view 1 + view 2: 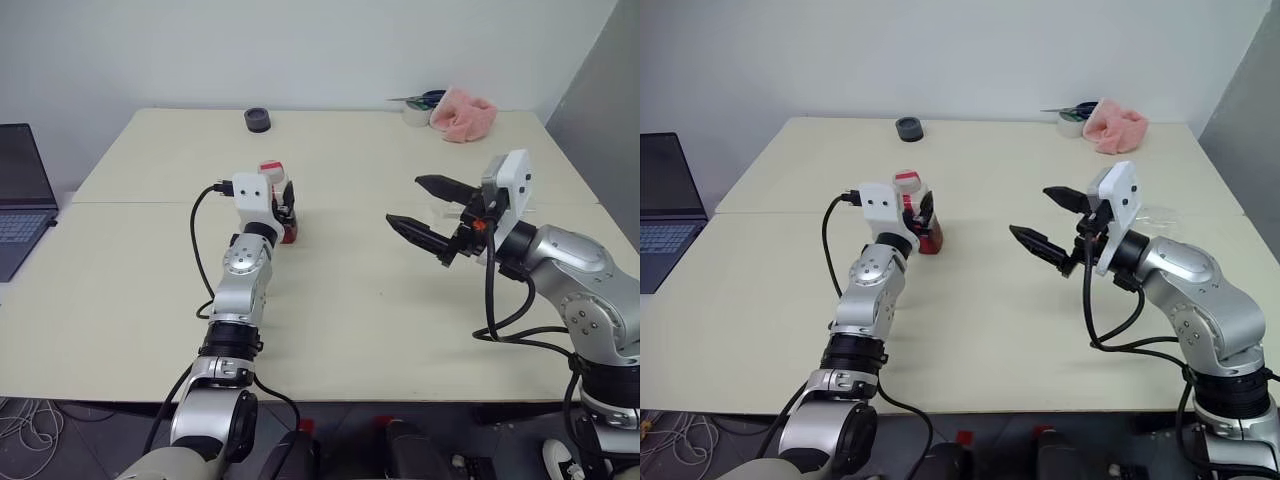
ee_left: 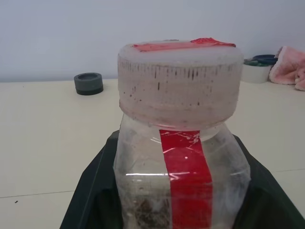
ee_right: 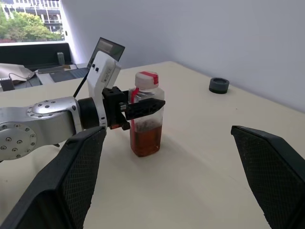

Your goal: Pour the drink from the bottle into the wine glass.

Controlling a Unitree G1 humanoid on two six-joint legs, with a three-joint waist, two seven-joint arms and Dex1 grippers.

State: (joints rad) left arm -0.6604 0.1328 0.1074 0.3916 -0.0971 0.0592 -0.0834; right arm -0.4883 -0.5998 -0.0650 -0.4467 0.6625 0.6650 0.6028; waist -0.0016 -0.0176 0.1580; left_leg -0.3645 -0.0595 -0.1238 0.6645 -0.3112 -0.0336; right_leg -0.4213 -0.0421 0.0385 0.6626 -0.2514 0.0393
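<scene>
Bottle [image 3: 146,117] | clear, red strip, cap on, amber drink [image 3: 145,140] low | L fingers [image 3: 143,107] clamped on it | R fingers [image 1: 412,228] wide, empty

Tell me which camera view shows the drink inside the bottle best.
The right wrist view: the amber drink fills the lower bottle, seen side-on. In the eye views the left arm mostly hides it. The left wrist view mainly shows cap and label.

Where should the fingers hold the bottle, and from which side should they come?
Hold the bottle at its flat-sided upper body, just under the cap. Come in level from the robot's side. The bottle stands upright on the table, and its squarish walls give flat faces. The left gripper already closes there.
</scene>
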